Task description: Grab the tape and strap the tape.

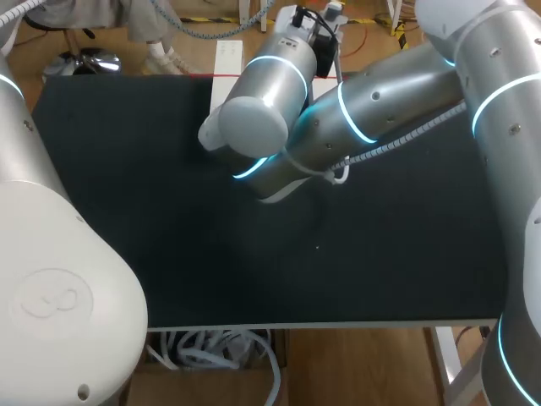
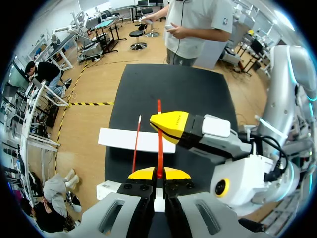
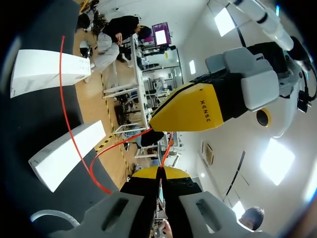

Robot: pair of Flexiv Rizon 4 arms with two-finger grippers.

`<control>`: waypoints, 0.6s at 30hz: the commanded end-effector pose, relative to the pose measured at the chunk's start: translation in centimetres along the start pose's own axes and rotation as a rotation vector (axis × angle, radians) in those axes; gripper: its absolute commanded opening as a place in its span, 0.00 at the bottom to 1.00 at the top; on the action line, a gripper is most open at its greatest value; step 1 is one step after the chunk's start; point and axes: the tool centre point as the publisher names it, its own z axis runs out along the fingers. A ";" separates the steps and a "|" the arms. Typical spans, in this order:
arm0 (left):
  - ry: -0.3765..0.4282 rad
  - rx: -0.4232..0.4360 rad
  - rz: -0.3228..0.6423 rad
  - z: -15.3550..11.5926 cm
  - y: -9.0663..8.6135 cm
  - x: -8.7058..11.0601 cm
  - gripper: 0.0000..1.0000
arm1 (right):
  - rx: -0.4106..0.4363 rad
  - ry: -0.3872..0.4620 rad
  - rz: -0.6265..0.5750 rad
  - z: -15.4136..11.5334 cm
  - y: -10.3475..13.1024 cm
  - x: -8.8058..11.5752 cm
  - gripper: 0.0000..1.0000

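Left tool (image 2: 158, 173) tips pressed together, pinching thin red tape strip (image 2: 159, 144), which crosses above long white rectangular box (image 2: 119, 139) at far side of black worktop (image 2: 173, 89). Right tool (image 3: 159, 172), close beside it, also pinches the tape, w/ slack looping. Grab looks done; strapping in hand. Next prob. needs both tools drawing tape taut round box.

Ahead of left gripper (image 2: 159, 172) — tape (image 2: 159, 109) crosses box (image 2: 119, 138).
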 end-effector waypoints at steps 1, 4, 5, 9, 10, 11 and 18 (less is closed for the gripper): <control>0.002 -0.005 -0.001 -0.1 -0.1 0.0 0.00 | 0.004 -0.001 -0.007 0.5 -0.6 -0.4 0.00; 0.002 -0.005 -0.001 -0.1 -0.1 0.0 0.00 | 0.013 -0.007 -0.008 0.7 -0.8 -0.4 0.00; 0.002 -0.005 -0.001 -0.1 -0.1 0.0 0.00 | 0.014 -0.008 -0.008 0.7 -0.8 -0.5 0.00; 0.002 -0.005 -0.001 -0.1 -0.1 0.0 0.00 | 0.012 -0.008 -0.003 0.6 -0.5 -0.5 0.00; 0.002 -0.005 -0.001 -0.1 -0.1 0.0 0.00 | 0.012 -0.008 -0.002 0.5 -0.4 -0.5 0.00; 0.002 -0.005 -0.001 -0.1 -0.1 0.0 0.00 | 0.012 -0.007 -0.001 0.5 -0.3 -0.5 0.00; 0.002 -0.005 -0.001 -0.1 -0.1 0.0 0.00 | 0.011 -0.005 0.000 0.3 -0.1 -0.3 0.00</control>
